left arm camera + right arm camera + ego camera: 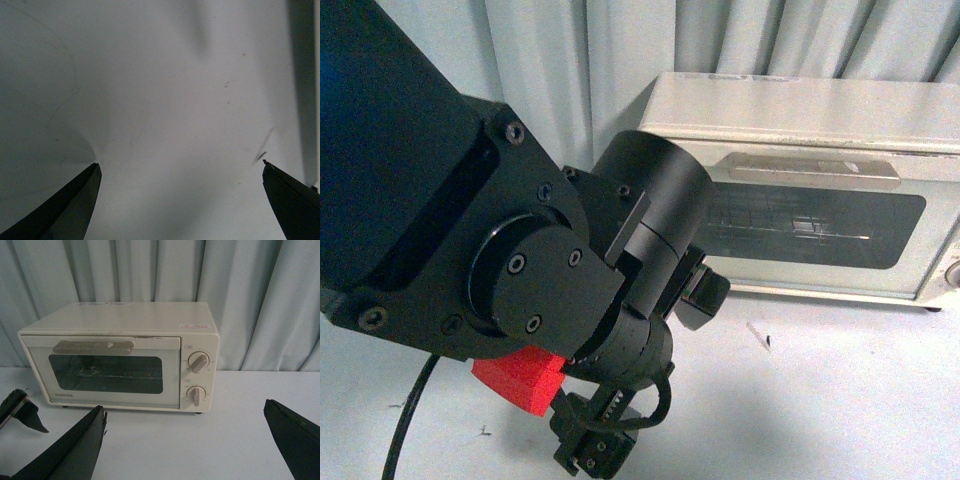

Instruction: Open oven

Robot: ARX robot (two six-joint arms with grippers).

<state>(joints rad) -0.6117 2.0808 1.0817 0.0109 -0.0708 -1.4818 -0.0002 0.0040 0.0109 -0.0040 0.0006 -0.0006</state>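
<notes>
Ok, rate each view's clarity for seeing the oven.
Front view: the dark left arm fills much of the frame, oven soft, cut off right; left wrist view: only shadowed table, no oven; right wrist view: oven whole, evenly lit.

The left arm (560,230) is black: a boxy link (390,150), a round joint cap (535,275) with hex screws (517,264), a cylinder housing (655,190), a red block (520,380), a black cable (405,430). The left gripper (180,163) has dark tapered fingers (65,210).

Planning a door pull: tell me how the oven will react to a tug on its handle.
The oven looks small and mostly hollow, so likely light; it may slide on the smooth white table. Its wide, low body probably won't tip.
</notes>
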